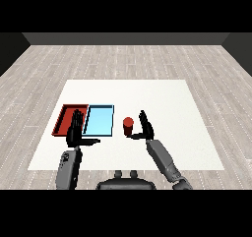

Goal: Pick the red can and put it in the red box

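From my seat I judge the job barely begun; the red can (128, 126) stands upright on the white table (162, 98), just to the right of the light blue tray (99, 121) and well outside the red tray (64, 120), which is where it has to end up; nothing lies in the red tray that I can see. My right hand (145, 128) sits just beside the can on its right, fingers straight and pointing up, thumb reaching toward the can's base; the fingers are spread apart and not curled round anything, and I cannot tell whether the thumb touches the can or stops just short of it; I read this as the approach, with the grasp itself not yet made. My left hand (77, 130) hangs over the near edge of the two trays, about where the red one meets the blue one; its fingers are straight and apart, the thumb out to the side, holding nothing; I take it to be idle for this task. So what is done, as far as I can see, is only the positioning of the right hand next to the can; what is left is nearly everything: closing the hand round the can, lifting it, carrying it leftward across the blue tray, and setting it down inside the red tray; the blue tray lies between can and goal, so I expect the carry to need height enough to clear its rim.
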Action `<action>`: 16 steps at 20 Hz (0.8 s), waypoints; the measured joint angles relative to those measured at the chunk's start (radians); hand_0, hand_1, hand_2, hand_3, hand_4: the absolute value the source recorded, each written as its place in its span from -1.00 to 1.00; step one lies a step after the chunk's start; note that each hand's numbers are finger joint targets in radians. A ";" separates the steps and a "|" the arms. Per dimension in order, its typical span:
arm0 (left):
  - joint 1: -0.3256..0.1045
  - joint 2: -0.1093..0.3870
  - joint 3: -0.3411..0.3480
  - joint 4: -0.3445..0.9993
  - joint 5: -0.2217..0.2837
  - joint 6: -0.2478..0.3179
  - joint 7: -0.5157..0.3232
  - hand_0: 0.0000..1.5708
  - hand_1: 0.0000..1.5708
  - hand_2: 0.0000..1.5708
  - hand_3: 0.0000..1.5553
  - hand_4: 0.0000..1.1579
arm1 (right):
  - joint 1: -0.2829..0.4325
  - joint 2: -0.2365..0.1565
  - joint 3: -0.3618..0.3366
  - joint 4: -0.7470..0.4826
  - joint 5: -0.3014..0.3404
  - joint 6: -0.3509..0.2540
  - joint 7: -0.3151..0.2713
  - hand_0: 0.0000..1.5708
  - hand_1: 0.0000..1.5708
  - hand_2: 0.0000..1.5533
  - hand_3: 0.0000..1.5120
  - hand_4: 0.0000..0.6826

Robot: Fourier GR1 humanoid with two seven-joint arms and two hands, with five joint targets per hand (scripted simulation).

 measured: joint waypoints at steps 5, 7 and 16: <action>0.007 -0.001 -0.001 -0.007 -0.004 0.000 -0.012 -1.00 -1.00 -1.00 -1.00 -1.00 | -0.072 0.000 0.007 0.121 -0.057 0.012 -0.048 -1.00 -1.00 -1.00 -1.00 -1.00; 0.001 0.006 0.005 -0.015 0.003 0.000 0.006 -1.00 -1.00 -1.00 -1.00 -1.00 | -0.095 0.000 0.058 0.158 -0.105 -0.011 -0.077 -1.00 -1.00 -1.00 -1.00 -1.00; -0.004 0.016 0.009 -0.025 0.000 0.005 0.017 -1.00 -1.00 -1.00 -1.00 -1.00 | -0.181 0.000 0.124 0.246 -0.226 -0.010 -0.098 -1.00 -1.00 -1.00 -1.00 -1.00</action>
